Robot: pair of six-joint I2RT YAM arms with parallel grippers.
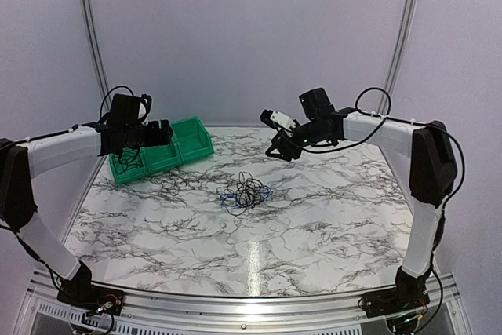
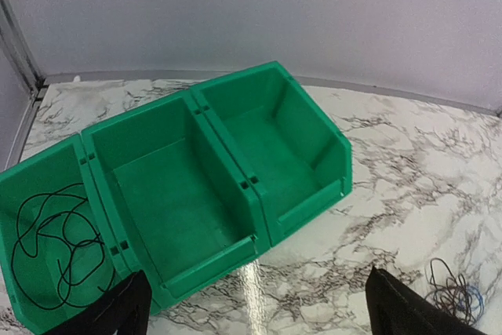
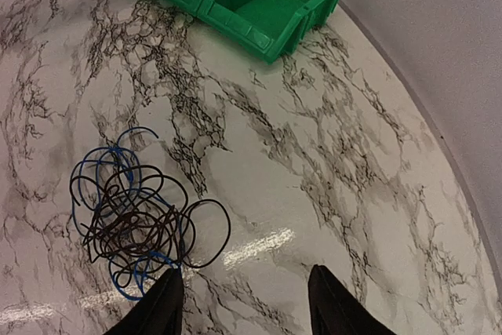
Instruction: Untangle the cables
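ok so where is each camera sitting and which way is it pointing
Top external: fixed above and behind the robot, facing forward and down over the marble table; the left gripper and right gripper reach in from either side.
Left wrist: mounted behind the left gripper, looking down into the green bins; the left fingers, spread open, frame the bottom edge.
Right wrist: mounted behind the right gripper, looking down at the cable tangle; the right fingers show at the bottom.
Shared: both wrist views catch the bins and the tangle.
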